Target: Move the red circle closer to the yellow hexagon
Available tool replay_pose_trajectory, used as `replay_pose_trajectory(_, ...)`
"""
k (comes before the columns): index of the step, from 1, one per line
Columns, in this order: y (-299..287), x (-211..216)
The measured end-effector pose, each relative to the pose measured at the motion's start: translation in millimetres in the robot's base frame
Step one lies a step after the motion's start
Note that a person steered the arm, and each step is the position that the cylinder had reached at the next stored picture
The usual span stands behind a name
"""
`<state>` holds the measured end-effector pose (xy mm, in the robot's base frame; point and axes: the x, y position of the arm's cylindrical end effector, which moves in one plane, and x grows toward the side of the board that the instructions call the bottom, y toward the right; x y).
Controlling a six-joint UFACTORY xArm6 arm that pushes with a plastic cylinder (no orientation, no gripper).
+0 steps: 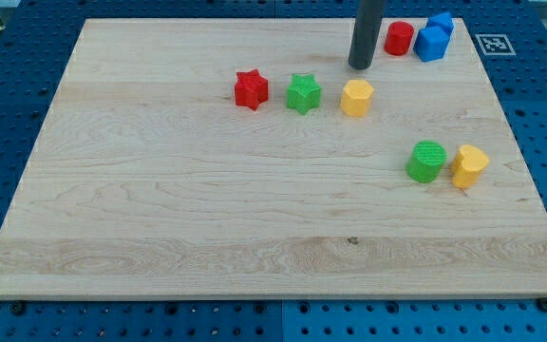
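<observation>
1. a pale wooden board [160,209] fills most of the view, lying on a blue pegboard surface [8,114].
2. a dark rod comes down from the view's top edge; my tip [360,66] touches the board near its top edge, right of centre. it is a plain rod with nothing that opens or closes, and it holds nothing.
3. the red circle [399,38], a short cylinder, stands near my tip at about 2 o'clock, with a small gap of bare wood between them.
4. two blue blocks sit just beside the red circle at its 3 o'clock: a front blue block [430,44] almost touching it, and a rear blue block [441,23] tucked close behind; their exact shapes are hard to make out.
5. the yellow hexagon [356,97] sits close to my tip at 6 o'clock, not touching it.
6. a green star [303,93] lies just beside the yellow hexagon at 9 o'clock, and a red star [251,89] lies further along the same line.
7. well apart, at about 4 o'clock from the yellow hexagon, a green cylinder [426,161] and a second yellow block [468,165] stand side by side, nearly touching.
8. a black-and-white marker tag [493,43] lies off the board at the view's top right.
</observation>
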<state>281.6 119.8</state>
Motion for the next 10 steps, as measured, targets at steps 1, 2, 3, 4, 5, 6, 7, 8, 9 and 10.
replay_pose_trajectory(1,-5,-35)
replay_pose_trajectory(2,26,-73)
replay_pose_trajectory(3,46,-87)
replay_pose_trajectory(4,54,-87)
replay_pose_trajectory(5,56,-79)
replay_pose_trajectory(6,67,-60)
replay_pose_trajectory(7,87,-47)
replay_pose_trajectory(8,87,-38)
replay_pose_trajectory(9,87,-16)
replay_pose_trajectory(10,87,7)
